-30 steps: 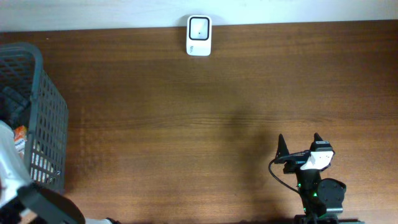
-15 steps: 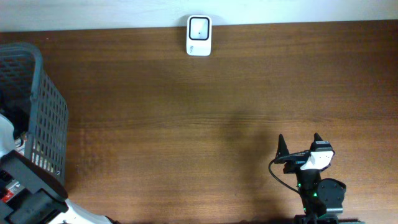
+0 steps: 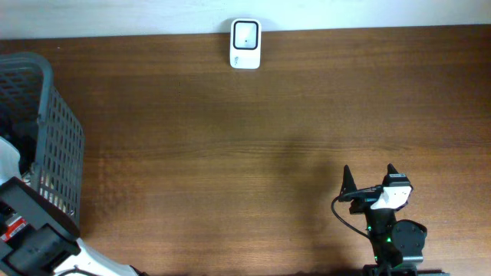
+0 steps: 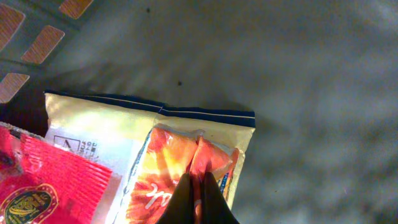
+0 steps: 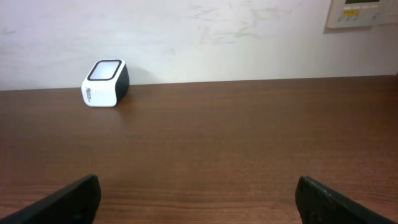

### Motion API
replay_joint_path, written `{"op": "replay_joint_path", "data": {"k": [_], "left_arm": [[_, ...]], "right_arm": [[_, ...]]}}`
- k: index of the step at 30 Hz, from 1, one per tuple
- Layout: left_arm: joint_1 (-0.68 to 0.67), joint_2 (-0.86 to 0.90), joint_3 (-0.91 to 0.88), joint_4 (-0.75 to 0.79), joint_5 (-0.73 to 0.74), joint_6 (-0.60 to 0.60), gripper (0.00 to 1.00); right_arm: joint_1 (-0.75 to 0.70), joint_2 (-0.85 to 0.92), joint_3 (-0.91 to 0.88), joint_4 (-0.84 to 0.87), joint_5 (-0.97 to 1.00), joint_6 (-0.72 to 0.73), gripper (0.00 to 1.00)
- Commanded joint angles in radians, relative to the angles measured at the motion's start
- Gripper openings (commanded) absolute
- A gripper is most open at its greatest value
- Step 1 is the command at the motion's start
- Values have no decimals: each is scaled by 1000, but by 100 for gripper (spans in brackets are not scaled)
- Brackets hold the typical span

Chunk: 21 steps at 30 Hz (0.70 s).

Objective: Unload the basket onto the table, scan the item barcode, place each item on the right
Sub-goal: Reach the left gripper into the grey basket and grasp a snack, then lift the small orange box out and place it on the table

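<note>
Packet (image 4: 186, 149) is seen only in the left wrist view. It is yellow, with a dark blue top edge and an orange panel, and lies on the grey floor of the basket (image 4: 298, 93). A red packet (image 4: 50, 180) is laid over its lower left part. Left hand (image 4: 198, 186) is closed tight, tips pinched on a pucker of the orange panel. Overhead, the basket is noted at the left edge of the desk (image 3: 230, 153) and the scanner (image 3: 245, 44) at the far edge. Right hand (image 3: 370, 176) is near the front, fingers wide apart, holding nothing.
</note>
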Motion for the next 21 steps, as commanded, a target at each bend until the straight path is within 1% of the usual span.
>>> {"op": "replay_joint_path", "data": {"k": [1, 7, 10, 13, 17, 20, 21], "left_arm": [[2, -9, -2, -18, -5, 0, 0], [0, -211, 46, -28, 112, 0, 0], [-2, -362, 49, -34, 193, -17, 0], [-24, -489, 49, -55, 201, -26, 0], [-108, -645, 49, -62, 201, -26, 0], [-232, -719, 49, -82, 201, -26, 0], [-293, -734, 49, -99, 199, -26, 0]], "right_arm": [[6, -2, -5, -4, -5, 4, 99], [6, -2, -5, -3, -5, 4, 99], [6, -2, -5, -4, -5, 4, 99], [6, -2, -5, -4, -6, 4, 99], [6, -2, -5, -4, -6, 4, 99], [6, -2, -5, -3, -5, 3, 99], [6, -2, -5, -3, -5, 4, 99]]}}
